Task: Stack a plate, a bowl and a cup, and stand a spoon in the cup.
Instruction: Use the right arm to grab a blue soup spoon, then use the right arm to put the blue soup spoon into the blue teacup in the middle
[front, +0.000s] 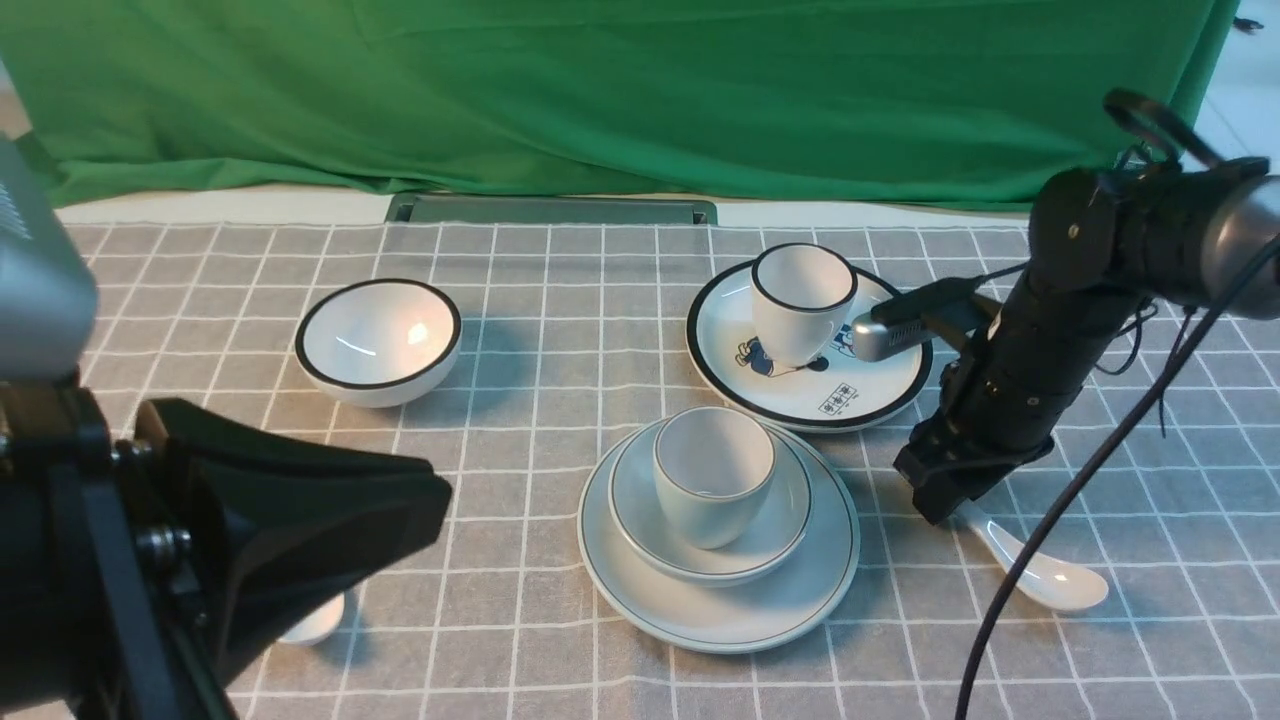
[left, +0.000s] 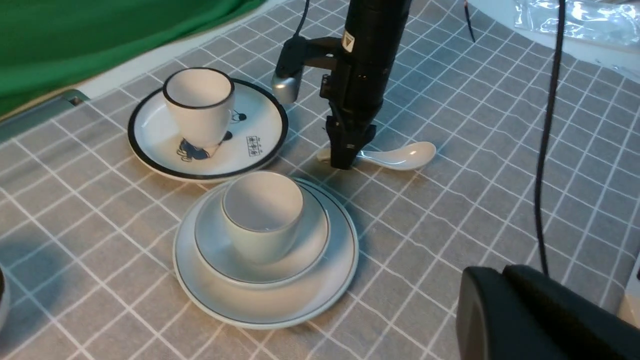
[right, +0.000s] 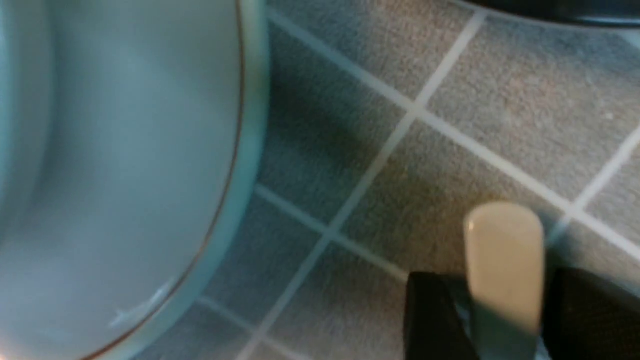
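Observation:
The plate lies at the centre front with the bowl in it and the cup upright in the bowl. The left wrist view shows the same plate, bowl and cup. The plain white spoon lies on the cloth to the right of the stack. My right gripper points down at its handle end. In the right wrist view the handle sits between the two fingers of my right gripper, beside the plate's rim. My left gripper is shut and empty at the front left.
A black-rimmed bowl stands at the back left. A black-rimmed cartoon plate carries a black-rimmed cup just behind the stack and close to my right arm. Another white spoon peeks from under my left gripper.

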